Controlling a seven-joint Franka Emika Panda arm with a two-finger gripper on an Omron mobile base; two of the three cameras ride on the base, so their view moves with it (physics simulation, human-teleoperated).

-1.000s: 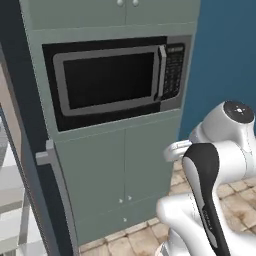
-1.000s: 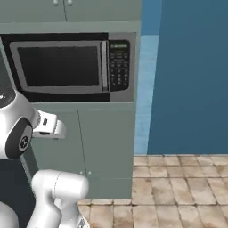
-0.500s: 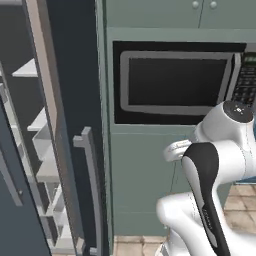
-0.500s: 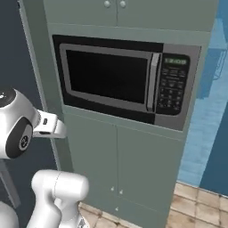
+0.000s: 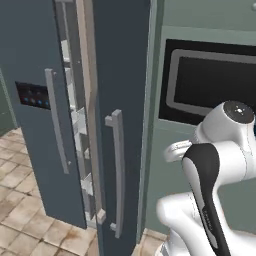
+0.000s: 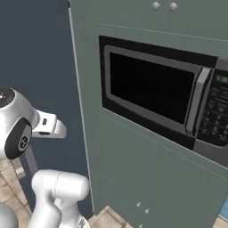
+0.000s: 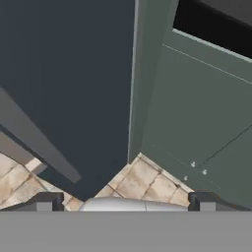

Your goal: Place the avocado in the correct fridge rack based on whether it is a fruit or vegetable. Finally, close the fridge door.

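The fridge door [image 5: 122, 75] is showing a smooth, matt slate finish, its bar handle [image 5: 117, 170] looking like brushed metal. The microwave [image 6: 164, 95] window is appearing glossy black. The floor tiles [image 7: 147, 182] are looking mottled, possibly stone.

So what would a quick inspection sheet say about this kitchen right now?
Surface: tiled floor; no counter seen.
Job's things: fridge door ajar, edge-on, bar handle facing out, pale bins in the gap; avocado nothing seen.
Clutter: nothing seen.
Grippers: gripper open, holding nothing, pointing at the floor by the cabinet.
Cables: nothing seen.
Surroundings: matching door with display panel; built-in microwave in a grey-green cabinet.
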